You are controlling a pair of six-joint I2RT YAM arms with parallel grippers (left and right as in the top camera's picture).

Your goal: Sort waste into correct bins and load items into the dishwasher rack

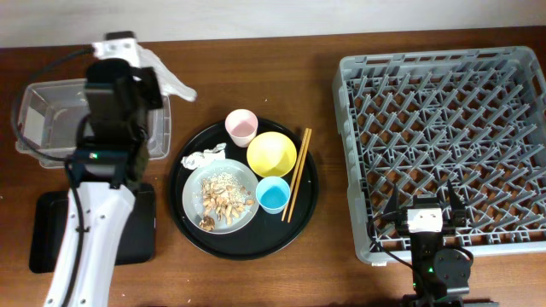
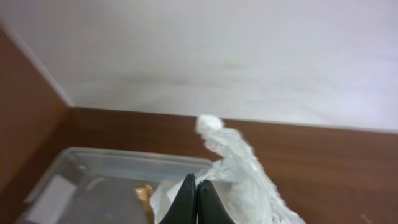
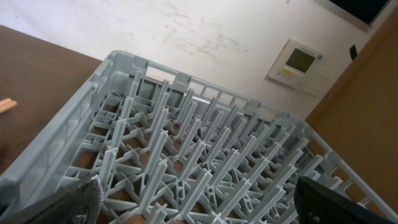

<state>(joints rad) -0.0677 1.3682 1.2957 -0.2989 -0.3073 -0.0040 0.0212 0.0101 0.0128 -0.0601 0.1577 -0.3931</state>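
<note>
Pink cup [image 1: 241, 127], yellow bowl [image 1: 271, 153], light-blue cup [image 1: 273, 195], grey plate [image 1: 191, 198], black round tray [image 1: 307, 206], grey rack [image 1: 348, 153], white wrapper [image 1: 177, 86]

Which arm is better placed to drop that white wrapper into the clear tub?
Left. The left fingers look shut on the white wrapper at the clear tub's edge; the right fingers stand open far off, over the dishwasher rack.
</note>
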